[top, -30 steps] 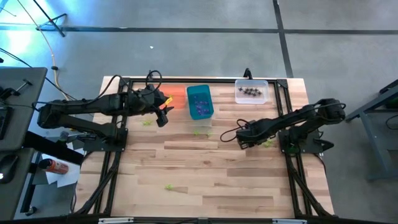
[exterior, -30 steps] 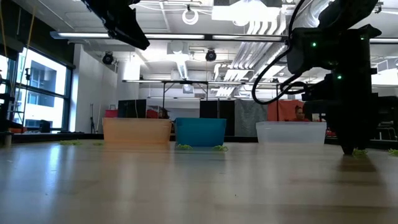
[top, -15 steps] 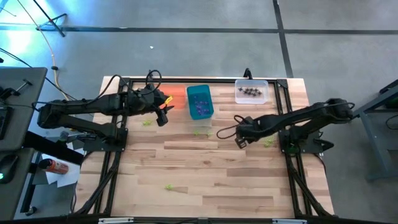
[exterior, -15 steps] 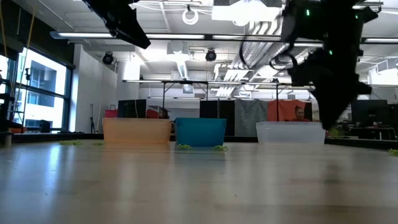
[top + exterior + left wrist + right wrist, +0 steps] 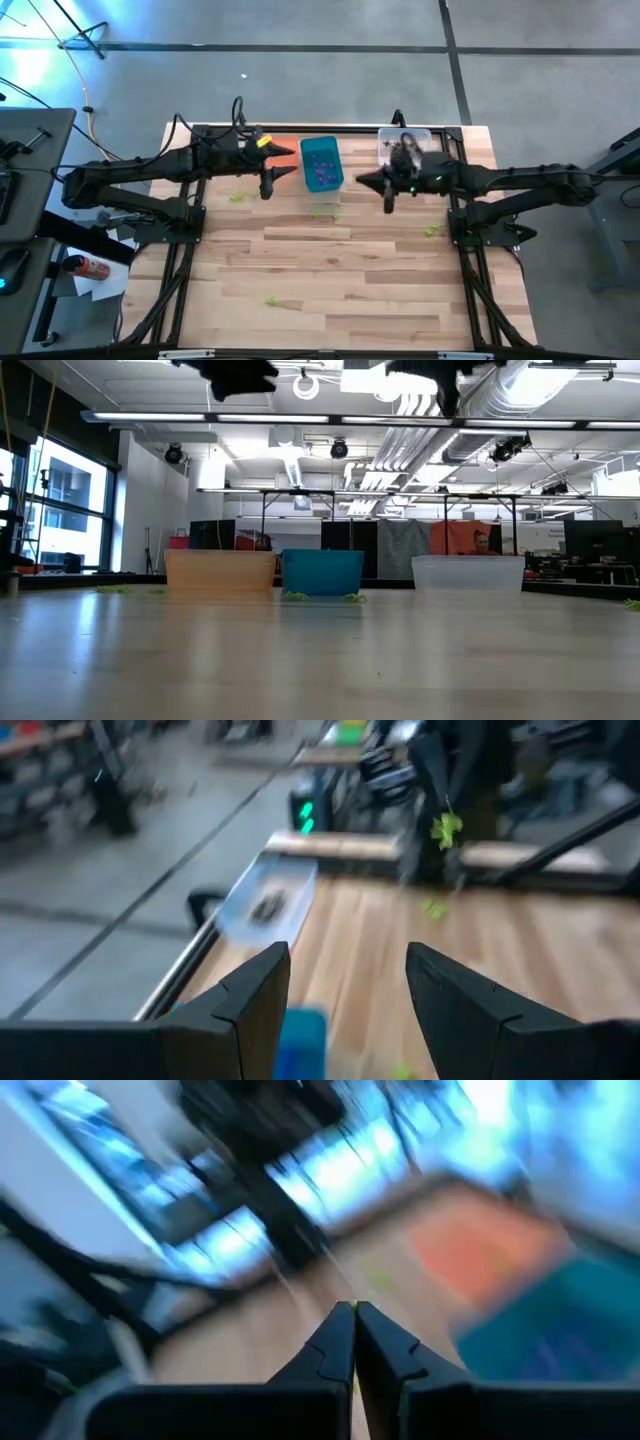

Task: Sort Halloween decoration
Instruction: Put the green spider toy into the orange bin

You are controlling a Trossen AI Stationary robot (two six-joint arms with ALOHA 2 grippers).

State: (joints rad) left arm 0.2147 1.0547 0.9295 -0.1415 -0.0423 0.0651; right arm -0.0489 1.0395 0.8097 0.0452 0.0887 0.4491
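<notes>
Right hand (image 5: 388, 200), two dark fingers pressed together, hangs above the wooden counter (image 5: 340, 270) between the teal plastic bin (image 5: 322, 163) and the clear plastic bin (image 5: 405, 147), near the clear bin's front corner; the right wrist view shows its fingertips closed tip to tip, and the left wrist view shows a small yellow-green plastic spider trinket (image 5: 446, 826) pinched at those tips. Left hand (image 5: 268, 184) hovers with its two fingers spread apart and nothing between them, just beside the orange plastic bin (image 5: 283, 149) and to the left of the teal bin. Three bins stand in a row along the far edge of the counter: orange, teal, then clear. Tiny purple trinkets (image 5: 322, 174) lie inside the teal bin, and tiny black trinkets (image 5: 404, 147) lie inside the clear bin. Loose yellow-green trinkets rest on the bare wood: one cluster (image 5: 320, 212) just in front of the teal bin, one (image 5: 237, 197) near the left arm, one (image 5: 431, 231) on the right side of the counter, and one (image 5: 271, 299) well apart from the rest toward the near edge. From counter level, both arms show only as dark shapes at the upper edge, high above the bins.
</notes>
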